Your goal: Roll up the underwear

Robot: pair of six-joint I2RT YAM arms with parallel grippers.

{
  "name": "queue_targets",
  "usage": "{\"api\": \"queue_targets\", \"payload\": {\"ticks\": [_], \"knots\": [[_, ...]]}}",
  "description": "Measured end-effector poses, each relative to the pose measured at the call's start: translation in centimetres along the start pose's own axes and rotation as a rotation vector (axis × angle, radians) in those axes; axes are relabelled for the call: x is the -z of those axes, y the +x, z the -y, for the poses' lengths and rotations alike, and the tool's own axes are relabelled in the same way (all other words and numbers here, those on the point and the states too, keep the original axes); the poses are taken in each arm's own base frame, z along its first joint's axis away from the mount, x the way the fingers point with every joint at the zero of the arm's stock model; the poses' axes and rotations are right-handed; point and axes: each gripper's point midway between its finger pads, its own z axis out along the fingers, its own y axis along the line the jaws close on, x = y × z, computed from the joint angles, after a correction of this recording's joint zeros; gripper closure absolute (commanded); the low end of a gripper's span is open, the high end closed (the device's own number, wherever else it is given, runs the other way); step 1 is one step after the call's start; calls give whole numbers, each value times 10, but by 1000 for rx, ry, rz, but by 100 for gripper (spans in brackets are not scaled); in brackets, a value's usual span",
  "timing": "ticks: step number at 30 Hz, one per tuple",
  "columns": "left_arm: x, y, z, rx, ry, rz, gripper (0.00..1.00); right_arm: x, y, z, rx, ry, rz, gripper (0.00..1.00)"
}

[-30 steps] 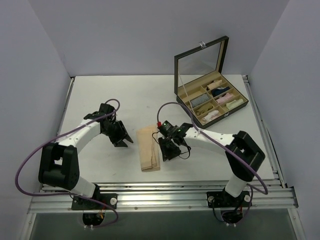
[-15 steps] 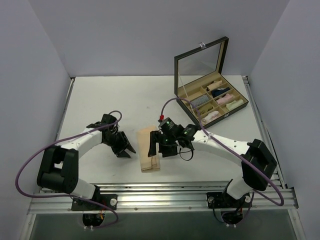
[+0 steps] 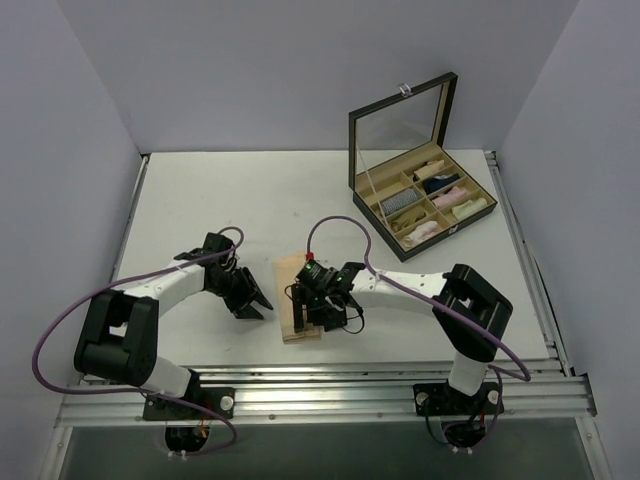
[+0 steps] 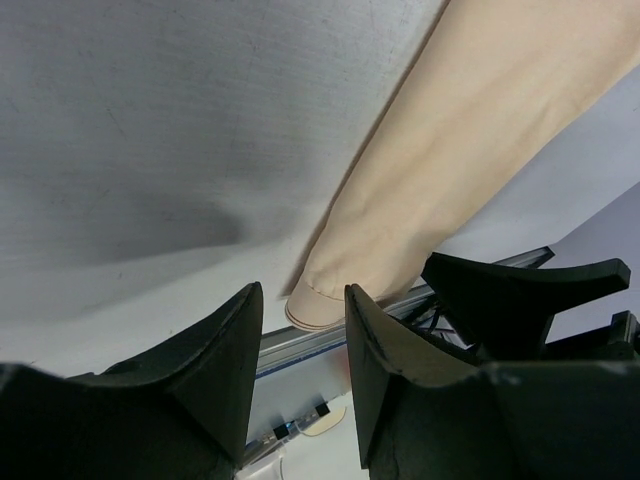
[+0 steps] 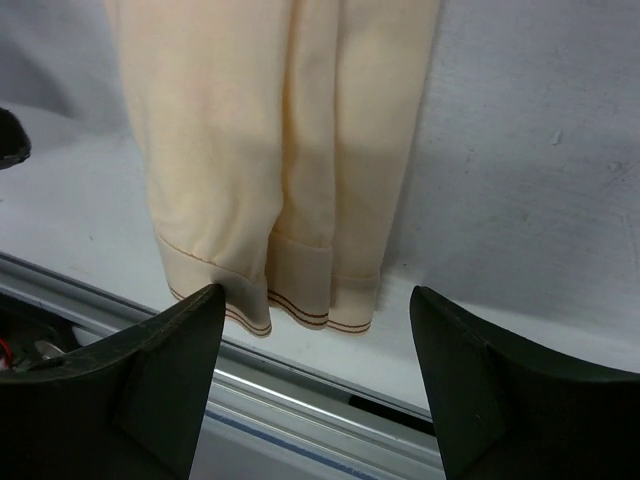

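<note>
A: Peach-beige cloth: the underwear point(image 3: 290, 290) lies folded in a long strip on the table point(image 3: 200, 200), near the front edge.
B: We see the right pincer point(image 3: 312, 318) over its near hem, jaws wide apart, gripping nothing.
A: We see the left pincer point(image 3: 256, 308) just left of it, jaws apart, empty.

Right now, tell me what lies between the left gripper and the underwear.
Nothing: only a short strip of bare table separates the left gripper from the underwear, clearest in the top view.
</note>
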Motion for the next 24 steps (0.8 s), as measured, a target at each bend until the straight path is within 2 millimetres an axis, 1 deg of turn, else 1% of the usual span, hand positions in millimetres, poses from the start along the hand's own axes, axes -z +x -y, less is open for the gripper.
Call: {"api": "queue_targets", "payload": {"ticks": [2,3,5,8,9,12,14,15,18,21,22,24], "knots": [[0,0,0,2,0,0,53,-3,0,4,0,19,2,32],[0,0,0,3,0,0,53,-4,0,5,1,23,2,35],[0,0,0,5,0,0,53,-4,-1,5,5,24,4,39],[0,1,1,8,5,-3,53,-5,-2,3,9,13,11,55],[-1,1,2,11,15,-8,53,-7,-2,4,8,9,15,62],[-7,8,2,34,59,-31,52,-12,1,10,-5,-3,13,71],[-12,16,-3,60,74,-53,51,-11,1,14,-22,-24,18,74],[-13,21,-6,71,75,-62,48,-11,2,15,-33,-39,20,77],[-11,33,-12,91,89,-78,45,-10,2,16,-53,-83,23,80],[-9,39,-10,89,135,-72,41,-11,3,13,-56,-120,21,81],[-9,39,-8,86,155,-67,38,-11,3,11,-55,-130,21,81],[-9,41,-6,77,188,-58,36,-11,1,10,-58,-142,23,81]]}}
